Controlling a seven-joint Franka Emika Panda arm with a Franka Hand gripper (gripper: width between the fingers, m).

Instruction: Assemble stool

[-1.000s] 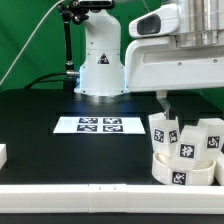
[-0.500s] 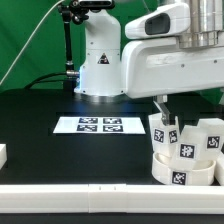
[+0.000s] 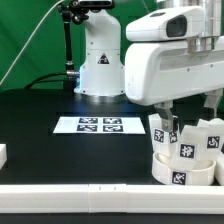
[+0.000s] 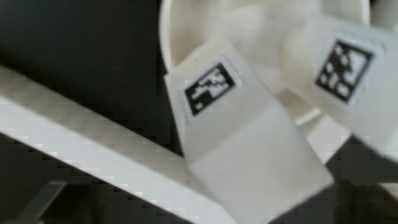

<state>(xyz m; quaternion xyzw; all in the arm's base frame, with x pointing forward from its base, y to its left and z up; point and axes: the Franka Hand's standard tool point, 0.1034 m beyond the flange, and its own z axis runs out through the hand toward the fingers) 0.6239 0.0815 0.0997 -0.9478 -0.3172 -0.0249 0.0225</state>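
Note:
The stool parts cluster at the exterior view's right: a round white seat [image 3: 178, 172] with tagged chunky legs [image 3: 189, 143] standing on or behind it. My gripper [image 3: 178, 112] hangs just above the legs, one dark finger [image 3: 163, 107] close over the leftmost leg [image 3: 164, 133]. In the wrist view a tagged leg [image 4: 228, 120] fills the middle and reaches down between my open jaws; my gripper [image 4: 214, 212] is not closed on it. A second tagged leg [image 4: 342, 66] stands beside it.
The marker board [image 3: 100, 125] lies flat mid-table. A long white bar [image 3: 90, 196] edges the front, seen also in the wrist view as the white bar [image 4: 71, 118]. A small white block [image 3: 3, 154] sits at the left edge. The robot base [image 3: 100, 65] stands behind.
The arm's hand has turned above the stool parts, staying at about the same height. The jaws stay open and the parts have not moved.

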